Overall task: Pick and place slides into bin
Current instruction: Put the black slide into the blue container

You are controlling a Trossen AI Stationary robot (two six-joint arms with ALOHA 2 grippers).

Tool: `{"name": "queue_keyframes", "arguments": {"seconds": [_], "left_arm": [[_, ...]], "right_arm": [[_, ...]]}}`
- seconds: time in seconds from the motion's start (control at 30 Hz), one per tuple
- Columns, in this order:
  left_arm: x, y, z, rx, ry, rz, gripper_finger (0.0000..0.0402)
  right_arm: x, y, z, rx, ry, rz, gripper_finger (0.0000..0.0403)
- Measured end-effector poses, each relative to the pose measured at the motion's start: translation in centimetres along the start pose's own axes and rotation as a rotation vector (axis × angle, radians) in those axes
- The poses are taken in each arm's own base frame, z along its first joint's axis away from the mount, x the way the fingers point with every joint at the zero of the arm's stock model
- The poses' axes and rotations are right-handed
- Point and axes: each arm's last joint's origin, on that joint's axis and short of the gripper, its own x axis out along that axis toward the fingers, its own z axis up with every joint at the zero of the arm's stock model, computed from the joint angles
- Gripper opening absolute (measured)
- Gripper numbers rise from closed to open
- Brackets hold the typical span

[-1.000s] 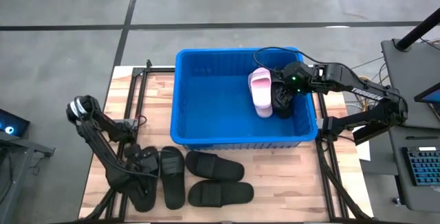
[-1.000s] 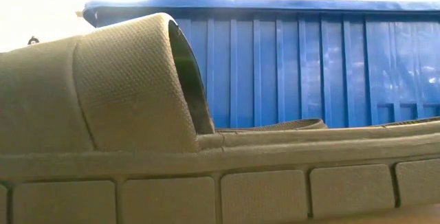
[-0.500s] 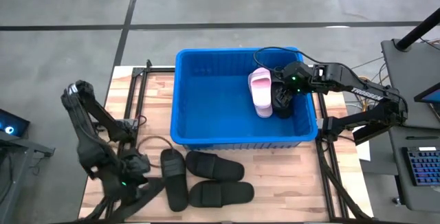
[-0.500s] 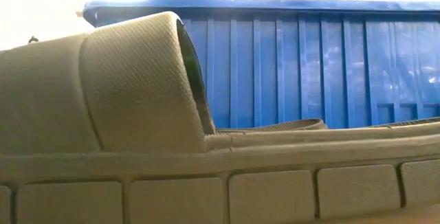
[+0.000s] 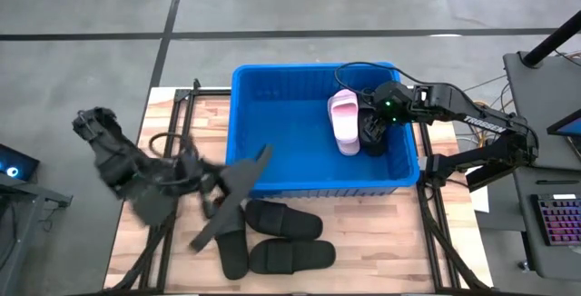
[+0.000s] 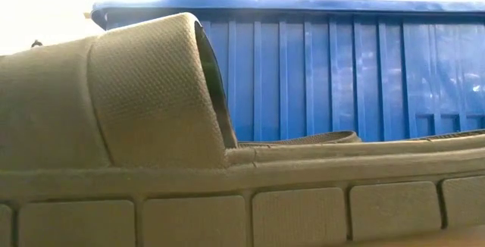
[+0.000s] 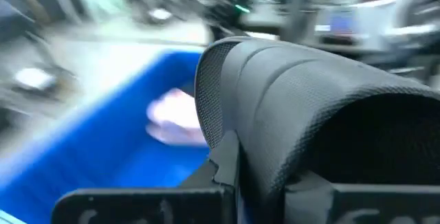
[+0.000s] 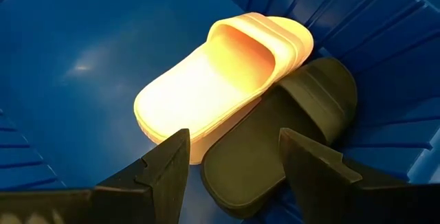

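While the right gripper (image 8: 230, 169) hangs spread over binned slides, the left gripper (image 5: 204, 187) apparently pinches a black slide (image 5: 231, 196), swinging toward the blue bin (image 5: 272, 78).

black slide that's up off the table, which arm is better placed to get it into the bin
Left. The left gripper is shut on that black slide, held over the near rim of the bin. The right gripper, jaws open, hovers inside the bin above the black slide beside the pink one.
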Motion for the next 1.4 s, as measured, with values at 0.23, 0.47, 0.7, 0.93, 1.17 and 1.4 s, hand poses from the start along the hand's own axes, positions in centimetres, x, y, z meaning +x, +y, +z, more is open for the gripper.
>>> {"name": "queue_keyframes", "arguments": {"seconds": [0.23,0.47,0.7,0.93,1.17,1.4], "left_arm": [[8.5,4.0,1.6,0.125,0.048,0.333,0.0002],[16.3,8.3,0.1,0.115,0.244,0.412,0.0002],[23.6,9.9,-3.0,0.313,0.407,0.47,0.0002],[28.5,11.4,-7.2,0.379,0.579,0.543,0.0002],[30.9,12.5,-10.7,0.562,0.757,0.613,0.0002],[31.7,13.9,-12.8,0.633,0.876,0.615,0.0002]], "right_arm": [[0.0,0.0,0.0,-0.04,0.003,-0.004,0.0215],[0.0,-0.1,0.0,-0.069,-0.002,-0.035,0.0215],[0.0,-0.2,0.0,-0.111,-0.005,-0.044,0.0215],[0.0,-0.2,0.0,-0.132,-0.005,-0.045,0.0215],[0.0,-0.2,0.0,-0.14,-0.006,-0.045,0.0215],[0.0,-0.2,0.0,-0.155,-0.005,-0.045,0.0215]]}}
